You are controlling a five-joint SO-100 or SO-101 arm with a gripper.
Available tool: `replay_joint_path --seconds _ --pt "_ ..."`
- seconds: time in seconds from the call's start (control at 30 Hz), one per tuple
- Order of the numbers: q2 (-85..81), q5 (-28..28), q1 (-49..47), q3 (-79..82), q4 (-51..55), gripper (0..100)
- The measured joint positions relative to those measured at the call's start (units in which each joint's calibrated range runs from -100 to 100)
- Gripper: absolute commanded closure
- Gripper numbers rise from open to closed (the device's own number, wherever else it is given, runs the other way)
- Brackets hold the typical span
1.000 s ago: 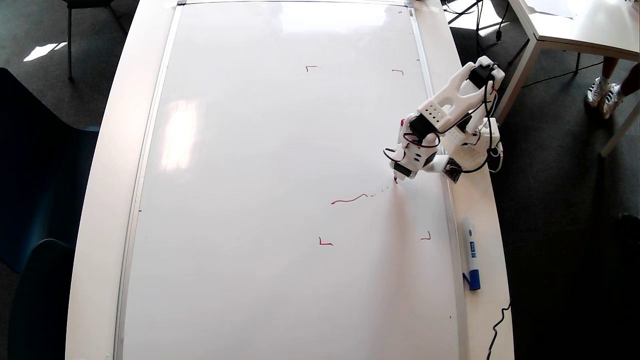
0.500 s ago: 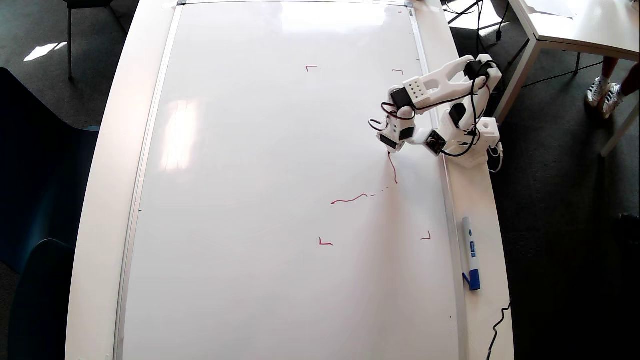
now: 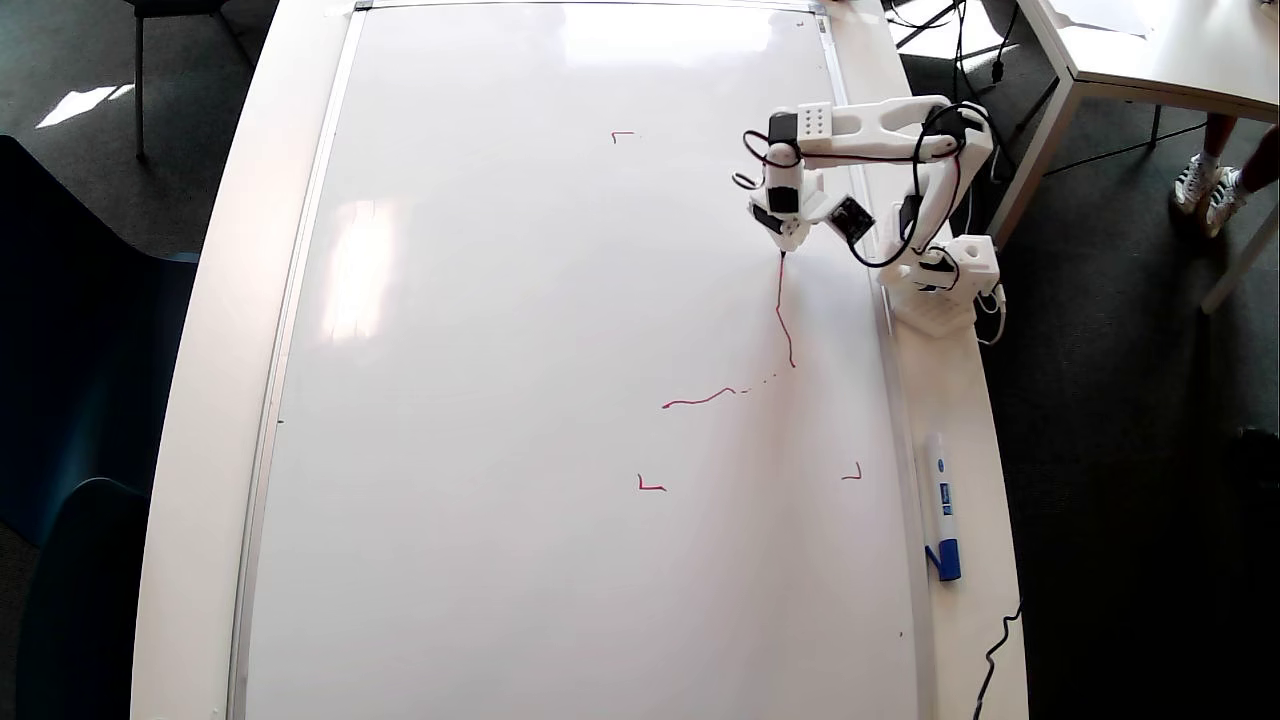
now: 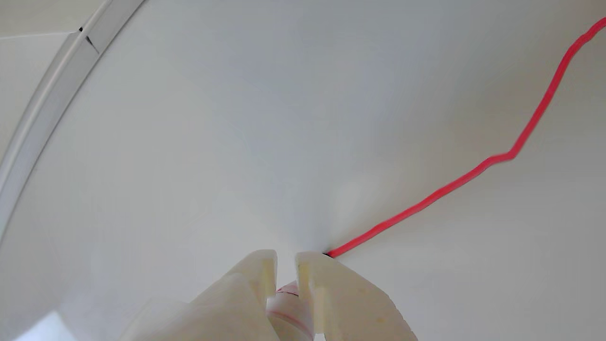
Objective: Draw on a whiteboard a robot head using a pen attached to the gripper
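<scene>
White surface carrying the whiteboard (image 3: pixel 500 400); near its right frame the gripper (image 4: pixel 286 258), jaws pinching the pen (image 4: pixel 289 308) tip-down so it marks, trailing a red line (image 3: pixel 782 310).

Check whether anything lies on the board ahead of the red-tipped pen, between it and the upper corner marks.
Nothing visible does. The pen, clamped in the white plastic gripper, touches the glossy white whiteboard at the top of the red line. The board above it is bare up to the small red corner mark; the blue-capped marker lies off the board.
</scene>
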Motion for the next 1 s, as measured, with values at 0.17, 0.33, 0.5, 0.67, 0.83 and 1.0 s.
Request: replay_joint_path --seconds 0.17,0.33,0.5,0.67,0.83,1.0 --pt "0.2 2.7 5.4 -1.4 0.0 99" --pt "0.5 4.4 8.1 -2.9 -0.8 99" --pt "0.5 4.4 8.0 -3.0 -0.8 99" --pt "2.7 4.4 7.2 -5.3 -3.5 99" --pt "8.4 4.4 6.2 -13.6 -4.1 99" --pt "14.5 4.4 5.0 -22.8 -4.6 99"
